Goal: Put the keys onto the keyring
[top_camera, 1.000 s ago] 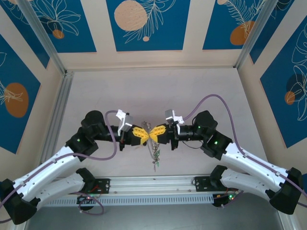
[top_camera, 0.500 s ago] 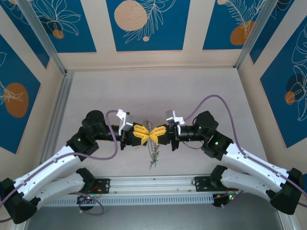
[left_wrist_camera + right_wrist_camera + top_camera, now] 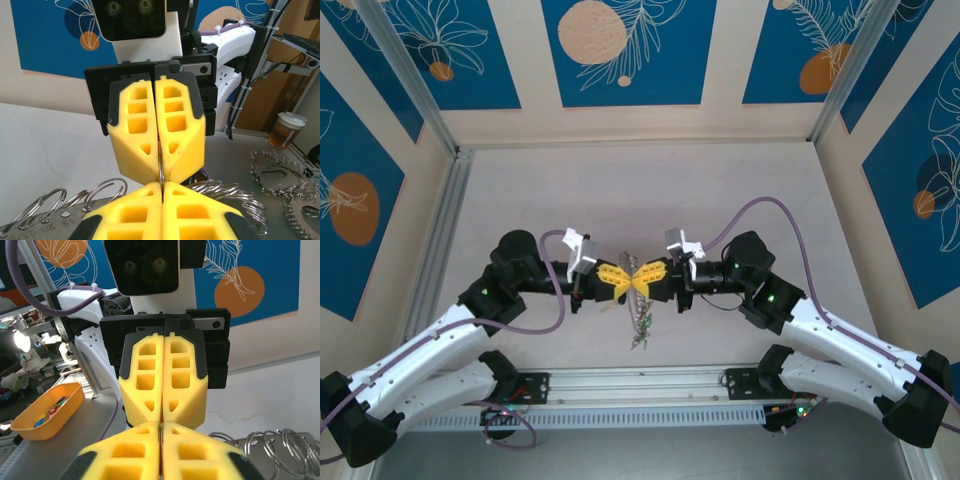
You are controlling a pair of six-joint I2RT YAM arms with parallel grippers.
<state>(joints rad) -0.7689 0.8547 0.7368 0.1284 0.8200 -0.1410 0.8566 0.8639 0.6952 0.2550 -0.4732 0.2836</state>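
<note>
Both grippers meet tip to tip above the middle of the table. My left gripper (image 3: 625,281) (image 3: 162,188) is shut on the thin grey wire of the keyring (image 3: 161,174). Facing it, my right gripper (image 3: 643,279) (image 3: 160,428) has its yellow fingers (image 3: 177,125) pressed together on the same wire (image 3: 159,432). Below the fingertips a cluster of small keys (image 3: 640,325) hangs from the keyring. The cluster is too small to pick out the single keys.
A metal plate with split rings (image 3: 55,202) (image 3: 280,445) hangs under the grippers. Past the table's edge are an orange tray (image 3: 47,412), a paper cup (image 3: 286,129) and metal gears (image 3: 277,175). An aluminium rail (image 3: 640,385) runs along the near edge.
The hanging key cluster has swung slightly to the left. Both grippers stay tip to tip in nearly the same place.
</note>
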